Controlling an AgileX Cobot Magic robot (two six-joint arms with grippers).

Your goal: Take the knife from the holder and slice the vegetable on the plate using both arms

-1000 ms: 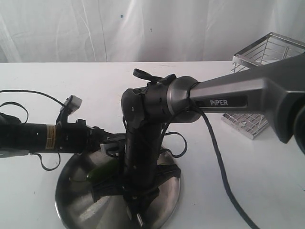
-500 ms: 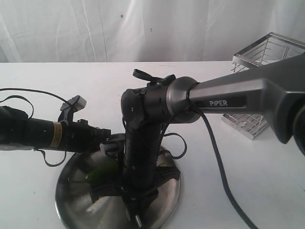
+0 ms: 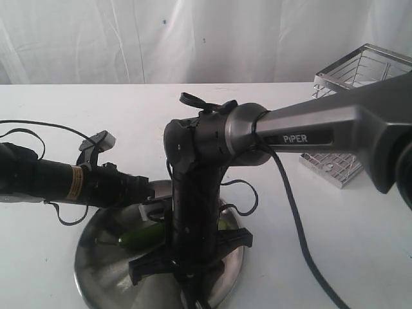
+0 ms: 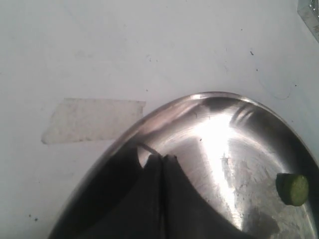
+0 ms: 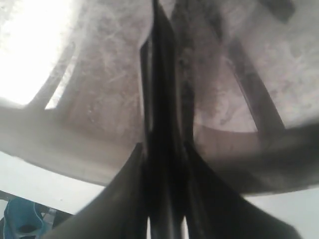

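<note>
Knife [image 5: 160, 124] clamped between right jaws, over plate [image 5: 99, 114]

The right arm [image 3: 193, 193] is black with a grey link [image 3: 322, 122] (white "PIPER" lettering) and a loose black cable [image 3: 297, 219]. The thinner left arm [image 3: 38, 177] is black with a yellow band [image 3: 76, 183].

Exterior camera: stands just before the plate [image 3: 103, 273], somewhat above it, looking across it. My left wrist camera: close over the plate's rim, facing down. My right wrist camera: nearer yet, facing its surface. All three share the plate.
</note>
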